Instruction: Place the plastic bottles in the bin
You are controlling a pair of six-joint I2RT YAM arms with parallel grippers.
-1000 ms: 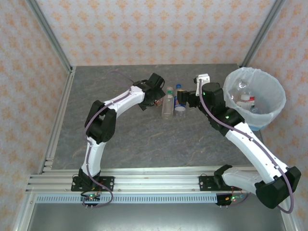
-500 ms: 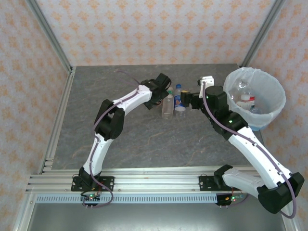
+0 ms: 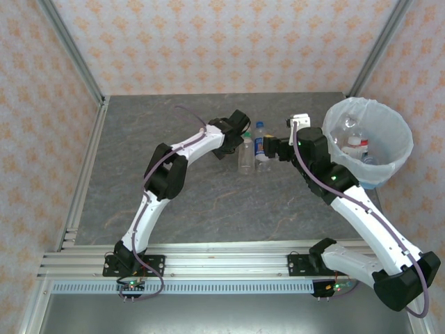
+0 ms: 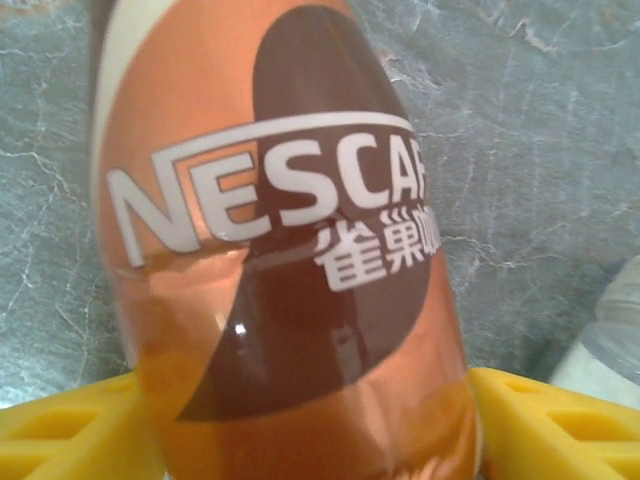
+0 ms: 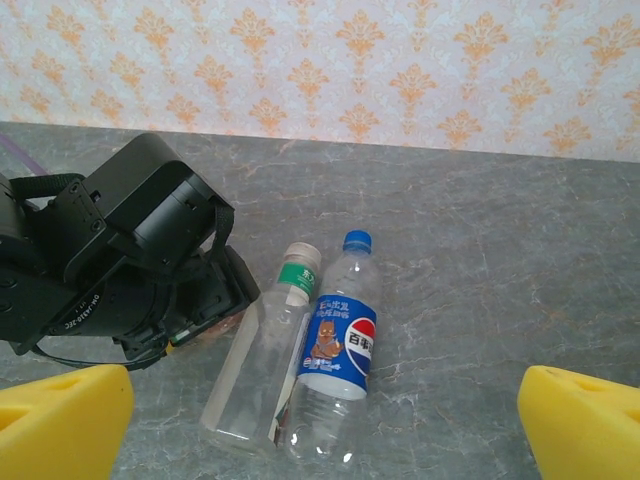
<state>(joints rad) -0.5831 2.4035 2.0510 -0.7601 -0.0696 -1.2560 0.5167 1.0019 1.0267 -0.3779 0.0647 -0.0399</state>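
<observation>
A plastic bottle with an orange-and-brown label [image 4: 290,250] stands between the yellow fingers [image 4: 60,430] of my left gripper [image 4: 310,420], and both fingers are closing on its sides. From above, the left gripper [image 3: 235,138] is just left of two more plastic bottles lying side by side: a clear one with a green label and white cap [image 3: 245,153] [image 5: 262,370], and a blue-labelled, blue-capped one [image 3: 261,142] [image 5: 340,350]. My right gripper [image 3: 271,147] [image 5: 325,435] is open, a short way back from them. The light-blue bin [image 3: 400,149] stands at the far right.
Several bottles [image 3: 354,145] lie inside the bin's white bag. The left arm's black wrist [image 5: 120,250] crowds the left side of the two lying bottles. Patterned walls and metal posts close off the grey table [image 3: 208,202] at the back and sides.
My left gripper has reached further right, up against the bottles, and its fingers have closed in on the orange-labelled bottle. The right gripper has shifted slightly and stays open.
</observation>
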